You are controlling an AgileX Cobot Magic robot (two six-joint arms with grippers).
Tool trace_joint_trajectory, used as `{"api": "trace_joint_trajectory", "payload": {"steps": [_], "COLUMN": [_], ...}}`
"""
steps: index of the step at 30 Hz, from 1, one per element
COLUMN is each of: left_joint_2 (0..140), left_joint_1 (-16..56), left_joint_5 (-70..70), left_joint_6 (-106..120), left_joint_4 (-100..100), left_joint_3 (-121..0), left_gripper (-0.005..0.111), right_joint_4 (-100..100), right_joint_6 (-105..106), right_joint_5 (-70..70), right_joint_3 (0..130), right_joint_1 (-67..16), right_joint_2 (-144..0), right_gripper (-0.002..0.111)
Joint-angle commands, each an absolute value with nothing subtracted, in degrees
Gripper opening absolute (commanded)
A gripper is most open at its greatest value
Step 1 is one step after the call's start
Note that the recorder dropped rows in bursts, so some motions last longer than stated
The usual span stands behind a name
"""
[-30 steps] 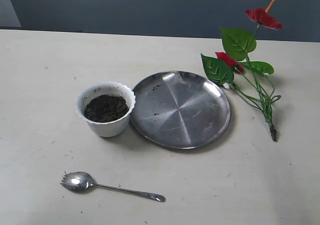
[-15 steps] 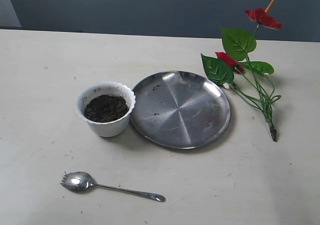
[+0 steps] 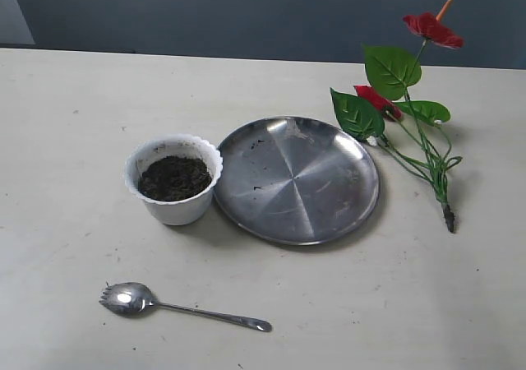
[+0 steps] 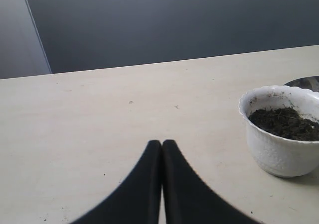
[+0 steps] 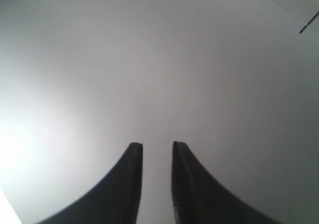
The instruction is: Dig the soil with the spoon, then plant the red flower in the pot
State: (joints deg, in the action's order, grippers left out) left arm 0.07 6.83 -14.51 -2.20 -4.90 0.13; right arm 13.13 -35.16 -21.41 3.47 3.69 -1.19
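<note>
Left gripper [image 4: 161, 143] fingers pressed together, empty; right gripper [image 5: 157, 145] slightly parted, empty. Spoon [image 3: 182, 305] near pot [image 3: 174, 208], untouched.

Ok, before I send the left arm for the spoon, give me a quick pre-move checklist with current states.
1. Spoon lying free on the table, nothing on it: ok.
2. Left claw open for pickup: not ok, shut.
3. Pot upright, soil inside: ok.
4. Steel plate beside pot; whether it touches: cannot tell.
5. Red flower lying beside plate, unplanted: ok.
6. Right claw slightly open, holding nothing: ok.
</note>
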Motion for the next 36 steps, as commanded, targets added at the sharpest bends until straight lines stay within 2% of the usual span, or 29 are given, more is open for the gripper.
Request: {"api": "trace_joint_trajectory", "payload": {"steps": [1, 4, 7, 13, 16, 25, 31, 34, 36], "left_joint_2": [0.0, 0.0, 0.0, 0.0, 0.0, 0.0, 0.0, 0.0, 0.0], "left_joint_1": [7.1, 7.1, 7.1, 7.1, 7.1, 7.1, 7.1, 7.1, 7.1], "left_joint_5": [-13.7, -13.7, -13.7, -13.7, -13.7, -13.7, -13.7, -13.7, -13.7], "left_joint_6": [-2.4, -2.4, -2.4, -2.4, -2.4, -2.4, -2.4, -2.4, -2.4], "left_joint_4": [-4.8, -4.8, -4.8, -4.8, -4.8, -4.8, -4.8, -4.8, -4.8], "left_joint_3": [0.0, 0.0, 0.0, 0.0, 0.0, 0.0, 0.0, 0.0, 0.0], "left_gripper": [0.001, 0.001, 0.001, 0.001, 0.001, 0.001, 0.001, 0.001, 0.001], "right_joint_4": [0.9, -8.0, -7.4, 20.5, 26.9, 10.7, 10.1, 10.1, 10.0], "right_joint_6": [-20.2, -15.7, -8.4, 26.6, 31.5, 21.3, 21.9, 22.4, 22.4], "right_joint_5": [-5.2, 7.6, 18.5, 43.1, 50.0, 55.3, 48.7, 46.4, 45.0], "right_joint_3": [15.1, 26.4, 38.1, 61.2, 66.7, 71.8, 74.5, 76.7, 79.4], "right_joint_1": [4.0, 4.0, 3.7, -4.3, -12.1, -40.6, -52.0, -55.6, -58.1], "right_joint_2": [-9.0, -21.0, -34.7, -61.2, -72.1, -97.4, -107.6, -110.5, -112.8], "right_gripper": [0.022, 0.022, 0.022, 0.022, 0.022, 0.022, 0.022, 0.031, 0.043]}}
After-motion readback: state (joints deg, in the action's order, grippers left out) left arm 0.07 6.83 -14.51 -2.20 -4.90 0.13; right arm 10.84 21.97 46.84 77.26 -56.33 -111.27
